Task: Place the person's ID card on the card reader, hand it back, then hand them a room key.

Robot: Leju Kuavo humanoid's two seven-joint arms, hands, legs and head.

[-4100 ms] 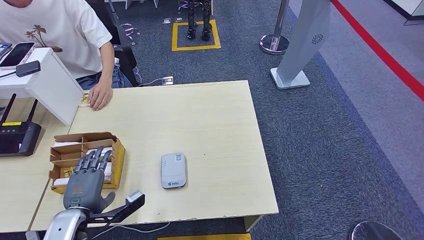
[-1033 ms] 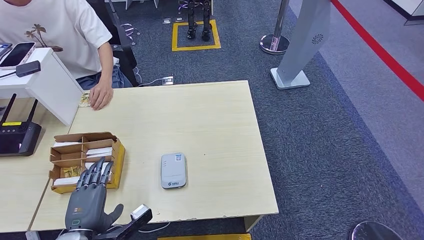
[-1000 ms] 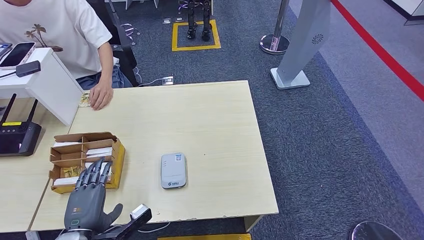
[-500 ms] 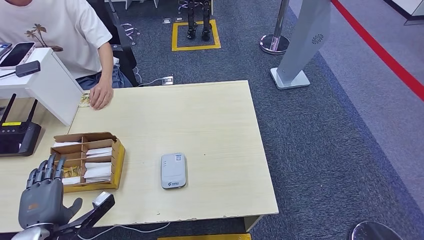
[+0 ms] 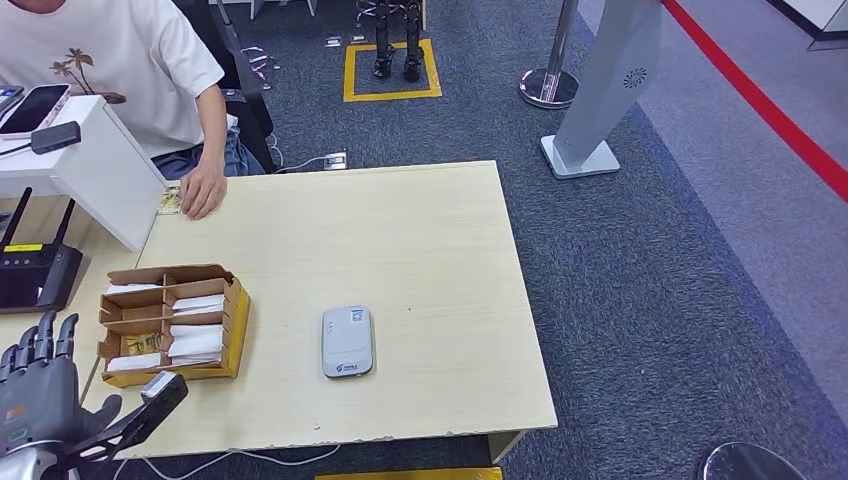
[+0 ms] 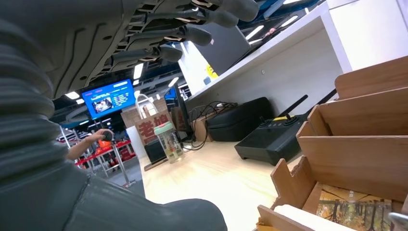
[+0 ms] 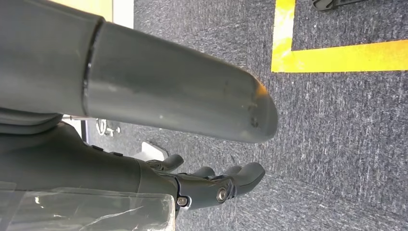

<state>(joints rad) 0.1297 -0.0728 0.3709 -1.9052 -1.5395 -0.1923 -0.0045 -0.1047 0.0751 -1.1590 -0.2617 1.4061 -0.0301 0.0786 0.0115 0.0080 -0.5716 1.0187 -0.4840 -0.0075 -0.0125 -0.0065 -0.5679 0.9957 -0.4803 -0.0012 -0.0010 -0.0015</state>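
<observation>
1. Pale wood made up the worktop (image 5: 400,250), with a grey card reader (image 5: 347,341) lying flat near its front edge.
2. Left of the reader stood a cardboard tray (image 5: 237,320), its compartments holding white room key sleeves (image 5: 196,342) and one card with a printed picture (image 5: 141,343).
3. At the far left corner of the worktop, the person's hand (image 5: 201,189) rested on a small card (image 5: 169,199) that looked like the ID card; most of it was covered.
4. The robot's left hand (image 5: 36,388) was low at the near left, beside the tray and apart from it, fingers straight and spread, thumb out to the side, holding nothing.
5. From the left wrist, the same fingers (image 6: 192,33) were off to the left of the tray's wooden-looking dividers (image 6: 356,144), with a black device with antennas (image 6: 274,139) beyond on the neighbouring desk.
6. The right hand (image 7: 211,185) hung over grey carpet (image 7: 346,144) beside a yellow floor line (image 7: 337,57), fingers loosely curved and apart, with nothing in them.
</observation>
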